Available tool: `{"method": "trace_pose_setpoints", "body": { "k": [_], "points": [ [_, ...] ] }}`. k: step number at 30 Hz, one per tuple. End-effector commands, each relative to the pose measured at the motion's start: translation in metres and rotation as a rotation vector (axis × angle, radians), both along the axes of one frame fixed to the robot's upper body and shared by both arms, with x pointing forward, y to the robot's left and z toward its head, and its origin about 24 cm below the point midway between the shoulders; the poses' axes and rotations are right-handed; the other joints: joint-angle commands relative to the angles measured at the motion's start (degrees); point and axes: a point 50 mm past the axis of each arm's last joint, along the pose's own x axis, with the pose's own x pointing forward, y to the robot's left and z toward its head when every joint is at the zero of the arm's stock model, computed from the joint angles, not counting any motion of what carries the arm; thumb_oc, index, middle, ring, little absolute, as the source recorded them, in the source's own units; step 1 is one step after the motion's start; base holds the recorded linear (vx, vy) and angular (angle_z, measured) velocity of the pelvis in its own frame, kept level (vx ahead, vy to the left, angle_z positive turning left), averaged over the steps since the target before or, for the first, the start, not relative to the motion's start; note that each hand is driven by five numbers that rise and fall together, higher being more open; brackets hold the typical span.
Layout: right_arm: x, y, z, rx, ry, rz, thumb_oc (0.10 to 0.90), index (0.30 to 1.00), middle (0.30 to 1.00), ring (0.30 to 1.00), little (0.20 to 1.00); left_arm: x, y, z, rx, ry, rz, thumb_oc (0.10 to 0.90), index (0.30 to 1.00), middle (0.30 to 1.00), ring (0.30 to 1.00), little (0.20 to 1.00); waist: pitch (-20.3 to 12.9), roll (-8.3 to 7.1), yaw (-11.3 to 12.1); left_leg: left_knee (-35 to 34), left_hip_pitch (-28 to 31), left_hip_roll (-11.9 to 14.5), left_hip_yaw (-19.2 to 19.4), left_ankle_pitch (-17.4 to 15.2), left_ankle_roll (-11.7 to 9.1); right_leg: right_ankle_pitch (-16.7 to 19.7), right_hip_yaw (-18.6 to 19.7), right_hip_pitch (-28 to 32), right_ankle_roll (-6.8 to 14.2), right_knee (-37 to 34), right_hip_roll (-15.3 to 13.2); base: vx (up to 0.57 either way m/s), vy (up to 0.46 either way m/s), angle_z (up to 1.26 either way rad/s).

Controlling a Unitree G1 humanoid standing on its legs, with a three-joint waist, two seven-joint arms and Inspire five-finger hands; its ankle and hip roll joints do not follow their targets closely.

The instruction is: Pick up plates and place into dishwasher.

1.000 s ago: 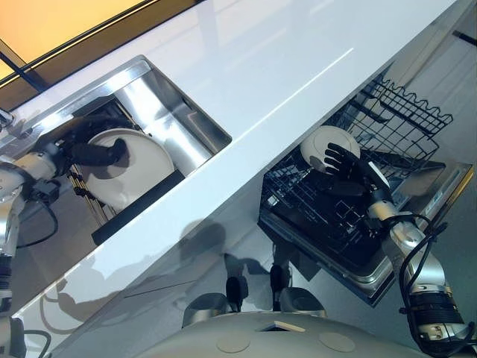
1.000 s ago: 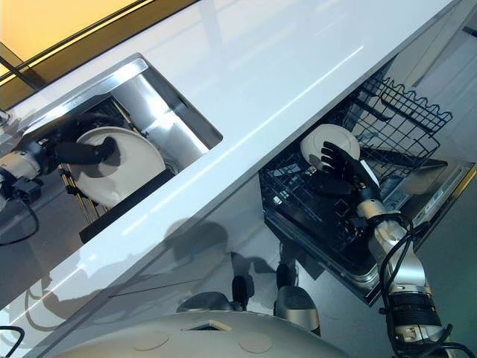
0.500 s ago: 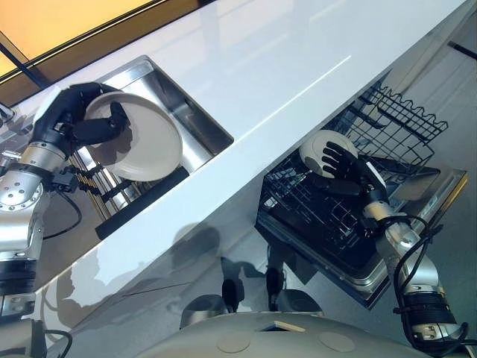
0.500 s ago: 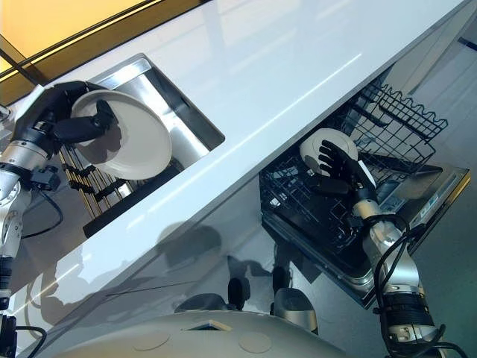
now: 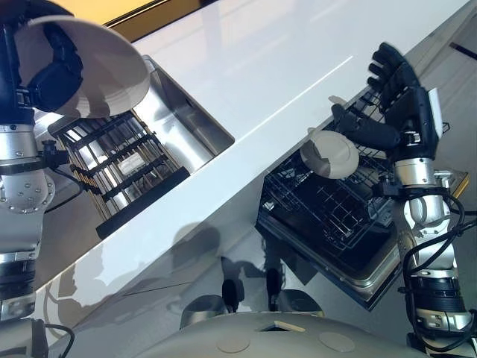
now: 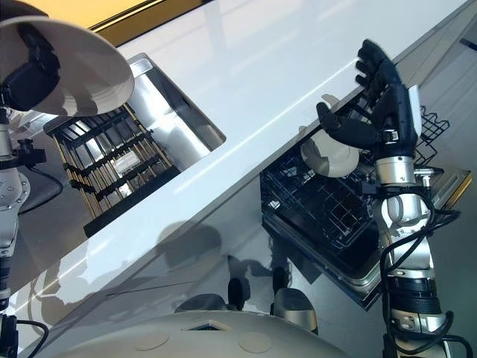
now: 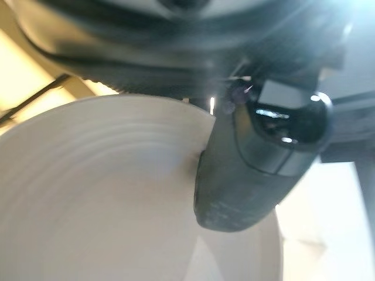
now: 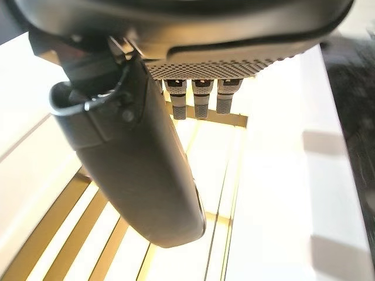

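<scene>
My left hand (image 5: 54, 74) is raised high at the far left, shut on a large white plate (image 5: 93, 63) held above the sink. In the left wrist view its thumb (image 7: 252, 170) presses on the plate's face (image 7: 99, 199). A small white plate (image 5: 329, 154) lies in the black dishwasher rack (image 5: 328, 216) at the right. My right hand (image 5: 395, 112) hovers just above and beyond that plate, open, fingers spread and touching nothing. Its own wrist view shows the thumb (image 8: 135, 158) and straight fingers with nothing between them.
A steel sink (image 5: 175, 123) with a slatted drying rack (image 5: 112, 160) inside lies under the raised plate. The long white counter (image 5: 261, 82) runs between the sink and the dishwasher. The open dishwasher door (image 5: 387, 280) juts out below the rack.
My left hand has lifted the large plate out of the sink and up to the far left. My right hand has risen away from the small plate, still open.
</scene>
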Motion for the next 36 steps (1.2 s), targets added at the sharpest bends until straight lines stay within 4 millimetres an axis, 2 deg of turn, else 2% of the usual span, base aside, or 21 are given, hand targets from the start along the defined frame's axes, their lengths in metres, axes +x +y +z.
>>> {"method": "trace_pose_setpoints", "body": {
  "k": [1, 2, 3, 5, 12, 23, 36],
  "points": [
    [-0.013, 0.009, 0.059, -0.055, -0.307, 0.103, 0.800, 0.900, 0.900, 0.900, 0.900, -0.012, -0.010, 0.038, 0.038, -0.274, -0.053, 0.100, 0.300, 0.300, 0.300, 0.200, -8.7, 0.93, -1.4, 0.3, -2.1, -0.8, -1.7, -3.1, -0.8, -12.4, -2.7, -0.2, 2.1, 9.1, 2.3, 0.00, 0.000, 0.00],
    [-0.013, 0.011, 0.060, -0.051, -0.309, 0.121, 0.800, 0.900, 0.900, 0.900, 0.900, -0.012, -0.011, 0.039, 0.033, -0.278, -0.059, 0.100, 0.300, 0.300, 0.300, 0.200, -8.7, 0.91, -1.4, 0.3, -2.1, -0.8, -1.7, -3.1, -0.8, -12.3, -2.7, -0.2, 2.1, 9.1, 2.4, -0.01, -0.010, -0.03],
    [-0.013, 0.024, 0.065, -0.017, -0.310, 0.264, 0.800, 0.900, 0.900, 0.900, 0.900, -0.010, -0.018, 0.037, 0.001, -0.296, -0.093, 0.100, 0.300, 0.300, 0.300, 0.200, -8.9, 0.75, -1.3, 0.4, -2.0, -0.8, -1.8, -3.1, -0.8, -12.2, -2.9, -0.2, 2.1, 9.1, 2.4, 0.00, 0.000, 0.00],
    [-0.009, 0.039, 0.067, 0.050, -0.287, 0.404, 0.800, 0.900, 0.900, 0.900, 0.900, -0.006, -0.026, 0.035, -0.027, -0.312, -0.132, 0.100, 0.300, 0.300, 0.300, 0.200, -9.1, 0.52, -1.3, 0.5, -2.0, -0.9, -1.7, -3.2, -0.9, -12.1, -2.8, -0.2, 2.2, 9.1, 2.3, 0.00, 0.000, 0.00],
    [0.004, 0.086, 0.075, 0.140, -0.250, 0.686, 0.800, 0.900, 0.900, 0.900, 0.900, 0.017, -0.061, 0.033, -0.095, -0.339, -0.232, 0.100, 0.300, 0.300, 0.300, 0.200, -9.5, -0.18, -1.4, 0.7, -1.9, -1.0, -1.5, -3.4, -1.0, -12.0, -3.1, -0.1, 2.4, 9.0, 2.2, -0.01, -0.003, -0.01],
    [0.018, 0.129, 0.077, 0.191, -0.223, 0.818, 0.800, 0.900, 0.900, 0.900, 0.900, 0.049, -0.105, 0.016, -0.164, -0.210, -0.353, 0.100, 0.300, 0.300, 0.300, 0.200, -9.6, -0.58, -1.7, 0.9, -1.3, -1.0, -0.8, -3.8, -0.9, -11.6, -3.1, 0.6, 2.7, 8.5, 2.2, 0.00, -0.001, 0.00],
    [0.025, 0.148, 0.065, 0.246, -0.151, 0.821, 0.800, 0.900, 0.900, 0.900, 0.900, 0.055, -0.133, -0.010, -0.238, -0.072, -0.495, 0.100, 0.300, 0.300, 0.300, 0.200, -9.1, -1.01, -1.2, 1.1, -1.1, -1.0, -1.1, -3.9, -0.7, -11.6, -3.2, 1.1, 2.6, 8.3, 2.3, 0.00, 0.000, 0.00]
  ]
}}
